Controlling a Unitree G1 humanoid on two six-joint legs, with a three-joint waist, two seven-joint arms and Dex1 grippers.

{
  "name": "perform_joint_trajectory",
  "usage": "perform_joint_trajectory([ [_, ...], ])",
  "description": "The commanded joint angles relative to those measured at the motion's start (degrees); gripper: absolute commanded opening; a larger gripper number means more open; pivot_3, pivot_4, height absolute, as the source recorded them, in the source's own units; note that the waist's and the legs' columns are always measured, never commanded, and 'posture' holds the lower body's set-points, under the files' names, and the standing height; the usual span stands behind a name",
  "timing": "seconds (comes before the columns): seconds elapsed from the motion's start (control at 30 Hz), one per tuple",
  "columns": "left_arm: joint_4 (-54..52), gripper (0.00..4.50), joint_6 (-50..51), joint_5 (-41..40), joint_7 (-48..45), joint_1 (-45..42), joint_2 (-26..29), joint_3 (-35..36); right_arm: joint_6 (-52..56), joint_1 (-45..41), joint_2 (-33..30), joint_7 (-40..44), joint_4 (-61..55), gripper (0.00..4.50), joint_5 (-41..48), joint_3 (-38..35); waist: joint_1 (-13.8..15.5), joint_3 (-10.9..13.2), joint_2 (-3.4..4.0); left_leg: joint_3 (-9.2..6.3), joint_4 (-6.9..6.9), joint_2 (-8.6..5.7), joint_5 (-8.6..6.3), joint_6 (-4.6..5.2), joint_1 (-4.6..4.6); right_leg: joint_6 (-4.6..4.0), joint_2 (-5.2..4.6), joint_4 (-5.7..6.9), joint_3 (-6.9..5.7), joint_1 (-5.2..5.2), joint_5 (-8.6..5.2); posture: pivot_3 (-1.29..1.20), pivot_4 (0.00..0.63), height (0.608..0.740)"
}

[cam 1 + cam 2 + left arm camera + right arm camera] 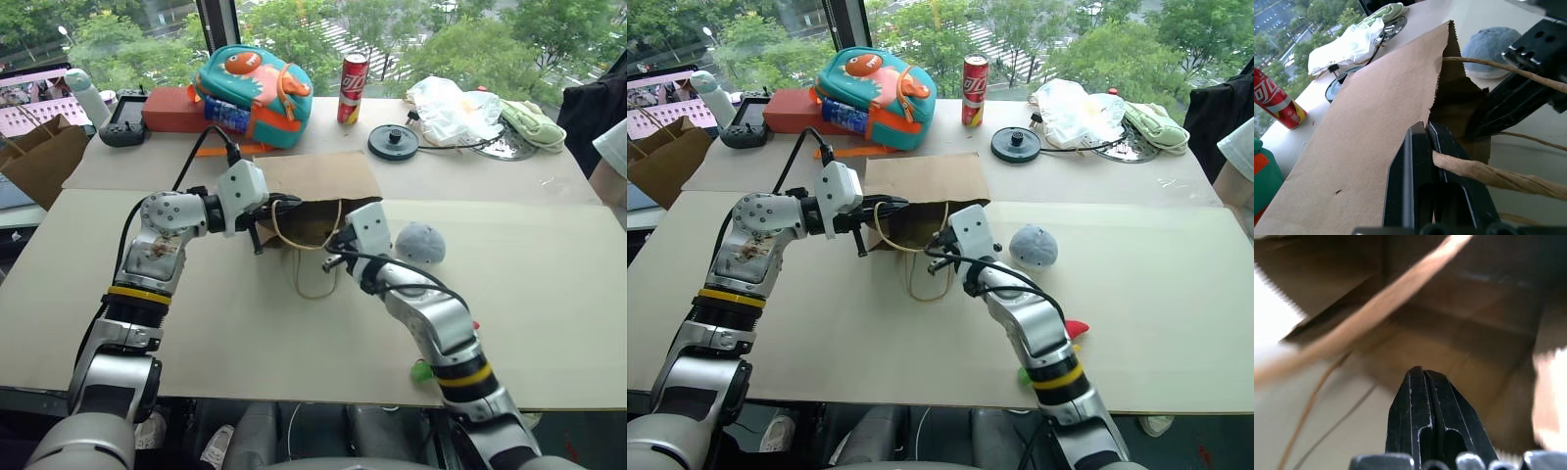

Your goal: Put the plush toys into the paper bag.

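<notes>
The paper bag (315, 179) lies flat on the table with its mouth toward me, its cord handles (306, 245) hanging out. My left gripper (286, 204) is shut on the bag's upper rim by a handle cord (1484, 174), holding the mouth up. My right gripper (335, 249) is shut with nothing between its fingers (1422, 406), its tip at the open mouth. The grey-blue plush toy (419, 242) sits on the table just right of the bag. The red chilli toy (1076, 328) lies mostly hidden behind my right forearm, with its green tip (421, 371) showing.
At the back stand a teal and orange backpack (255, 93), a red can (353, 88), a black round lid (394, 142) and a white plastic bag (451, 108). A darker paper bag (39, 157) stands far left. A person's sleeve (612, 147) is at the right edge.
</notes>
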Motion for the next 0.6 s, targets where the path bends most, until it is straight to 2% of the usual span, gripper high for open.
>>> perform_joint_trajectory([
  [0.03,-2.9,0.00,1.2,-1.1,0.3,-0.8,0.2,1.4,-3.4,-1.2,1.1,0.5,4.6,0.03,-3.0,-0.2,0.0,0.0,0.00,0.00,0.00,0.00,0.00,0.00,0.00,0.00,0.00,0.00,0.00,0.00,0.00,0.00,0.150,0.739],
  [0.6,-2.2,0.00,15.6,-8.0,2.1,-9.7,-0.3,7.8,0.3,1.1,3.9,3.7,5.7,0.03,-5.5,-0.2,-0.3,0.0,0.01,-0.04,-0.01,0.01,0.00,0.00,0.02,-0.01,0.02,0.04,-0.03,-0.01,0.00,0.00,0.150,0.739],
])
